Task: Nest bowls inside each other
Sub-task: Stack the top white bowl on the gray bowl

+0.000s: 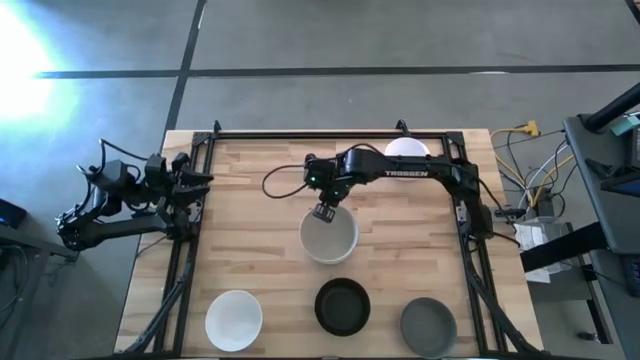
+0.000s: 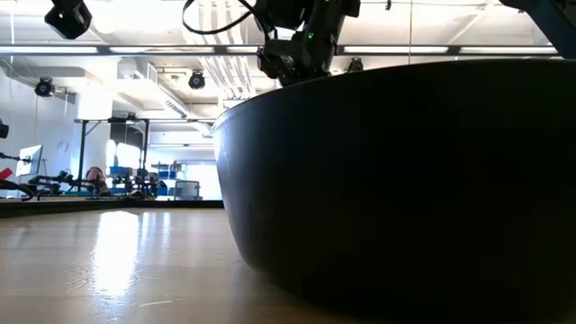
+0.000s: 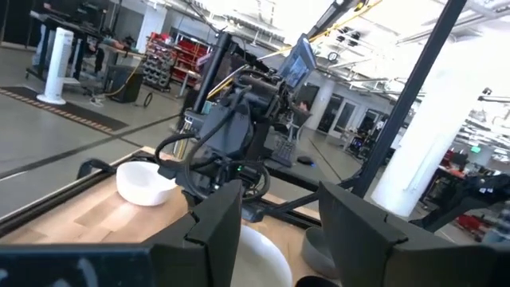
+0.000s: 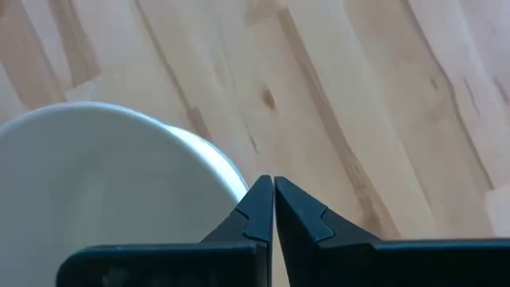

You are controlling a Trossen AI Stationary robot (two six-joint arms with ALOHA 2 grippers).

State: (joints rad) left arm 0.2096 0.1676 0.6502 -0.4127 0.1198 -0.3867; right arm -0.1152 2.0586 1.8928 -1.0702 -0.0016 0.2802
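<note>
Overhead, the wooden table is the biggest thing, boxed by a dark frame along its edges. Its nine o'clock half lies mostly bare, with open room from the centre out to the left rail.

Next in size, the right arm reaches in from three o'clock, and its right gripper is clenched with nothing between the fingers, the tips poised just over the twelve o'clock rim of the central white stack of bowls. From its wrist, the rim curves just beside the shut tips.

Over at nine o'clock the left arm is folded off the table edge; its left gripper stands released and empty.

Along the six o'clock edge sit three bowls, well apart: a white bowl, a black bowl and a dark grey bowl. One more white bowl sits at the twelve o'clock rail, partly under the right arm.
</note>
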